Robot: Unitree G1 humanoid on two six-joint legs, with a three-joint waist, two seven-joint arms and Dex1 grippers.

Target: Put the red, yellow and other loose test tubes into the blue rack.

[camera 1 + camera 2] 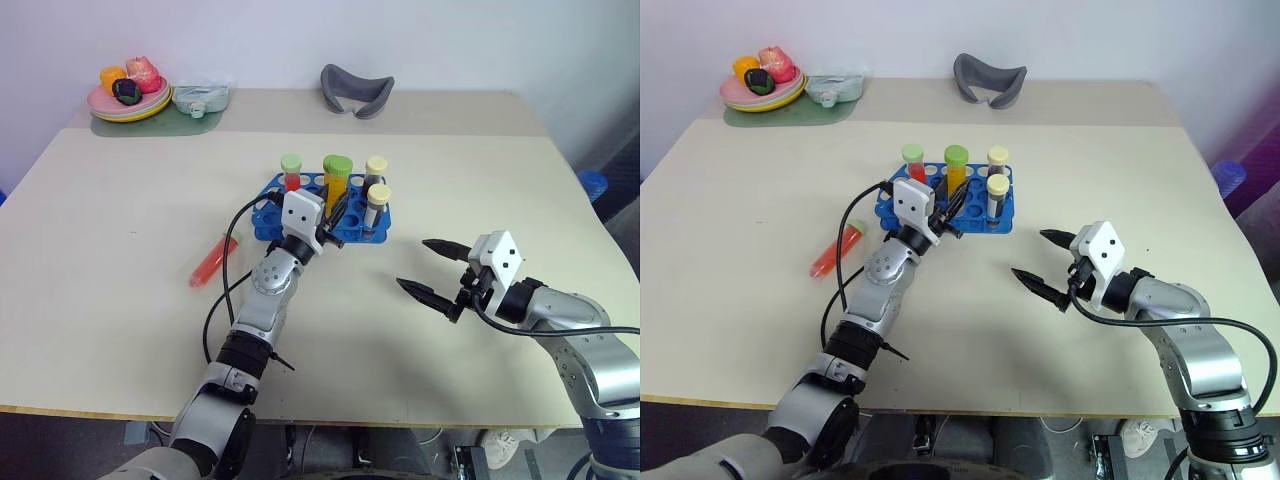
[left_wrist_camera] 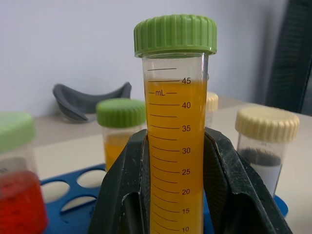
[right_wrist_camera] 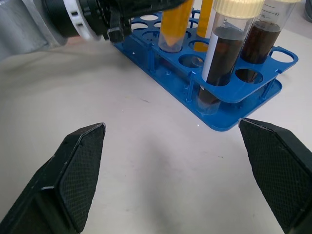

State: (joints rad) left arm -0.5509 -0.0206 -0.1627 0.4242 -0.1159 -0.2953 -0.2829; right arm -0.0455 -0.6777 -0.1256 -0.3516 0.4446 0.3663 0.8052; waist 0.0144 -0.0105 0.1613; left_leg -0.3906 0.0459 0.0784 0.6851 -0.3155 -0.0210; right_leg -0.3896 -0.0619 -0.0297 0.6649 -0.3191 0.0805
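The big tan table (image 1: 120,330) holds everything. Far off past both grippers sit a stack of plates (image 1: 128,103) with toy food and a gray curved thing (image 1: 356,90).

The blue rack (image 1: 272,200) is right in front of the left gripper (image 1: 331,214). Its holes point up. It has a red tube (image 1: 292,173) with a green cap, a yellow tube (image 2: 120,130) with a green cap behind the held one, and two dark tubes (image 3: 220,53) with cream caps.

The left gripper is closed tight on a yellow tube (image 2: 175,141) with a green cap. The tube stands straight up, long way up and down. Seen from the right wrist, its bottom end is at a hole on the near side of the rack. I think it is partly in and needs to go down more. So the next move is straight down, then let go.

One more tube, the red loose tube (image 1: 214,260), lies flat on the table, off to the left gripper's own left and a bit back toward the robot. Its long way points slanting toward the rack. The left arm is much nearer to it.

The right gripper (image 1: 433,272) is open wide and holds nothing. The rack is ahead of it and to its left, apart.

The held tube has lines and numbers going up to 45, and the letters "mL" (image 2: 159,92).
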